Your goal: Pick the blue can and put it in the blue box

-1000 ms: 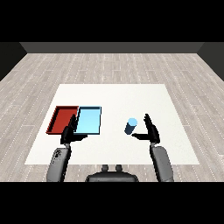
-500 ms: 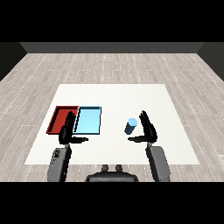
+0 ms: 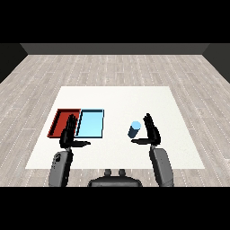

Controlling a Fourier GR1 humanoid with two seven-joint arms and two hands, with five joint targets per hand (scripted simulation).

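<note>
Head view: right hand [image 3: 152, 133] fingers straight, beside blue can [image 3: 134, 130], not holding; left hand [image 3: 68, 136] likewise open.

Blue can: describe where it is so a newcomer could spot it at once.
On the white table, look right of the red tray and light blue tray. The small blue cylindrical can stands alone there, just left of the robot's open right hand. It is the only upright, round object; the trays are flat.

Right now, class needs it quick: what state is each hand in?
Left hand: open, fingers straight, holding nothing.
Right hand: open beside the blue can, not curled round it.
</note>
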